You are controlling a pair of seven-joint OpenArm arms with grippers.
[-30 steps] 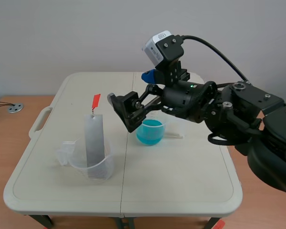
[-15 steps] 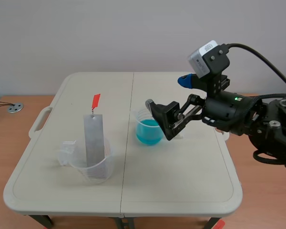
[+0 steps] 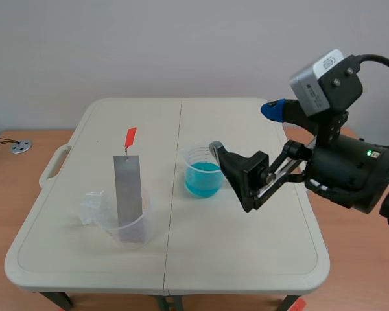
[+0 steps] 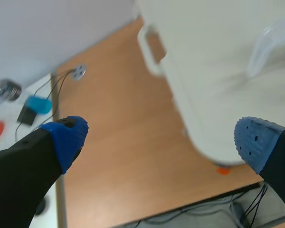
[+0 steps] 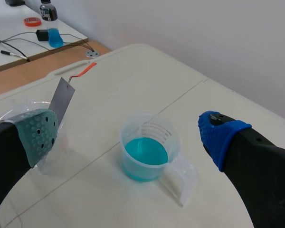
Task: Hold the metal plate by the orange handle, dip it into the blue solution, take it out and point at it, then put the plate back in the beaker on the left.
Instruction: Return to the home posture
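The grey metal plate point(image 3: 128, 188) stands upright in the clear beaker point(image 3: 120, 223) on the table's left half, its orange handle point(image 3: 130, 137) sticking up free. The beaker of blue solution point(image 3: 202, 172) sits near the table's middle. My right gripper point(image 3: 244, 128) hovers open just right of the blue beaker, holding nothing. From the right wrist, the blue beaker point(image 5: 147, 154) lies ahead between the wide-spread fingers of the right gripper point(image 5: 128, 135), with the plate point(image 5: 61, 100) and handle point(image 5: 83, 70) beyond one pad. My left gripper point(image 4: 159, 135) is open over the wooden desktop, off the table.
The white folding table point(image 3: 246, 259) has a carry handle point(image 3: 55, 162) on its left edge. In the left wrist view the table's corner point(image 4: 199, 118) and a wooden desktop point(image 4: 118, 156) show. A side desk with a small blue bottle point(image 5: 53, 35) and cables lies beyond the table.
My right arm has drawn back to the right, from beside the plate's handle, past the blue beaker. Its gripper stayed open and empty. The plate has not moved.
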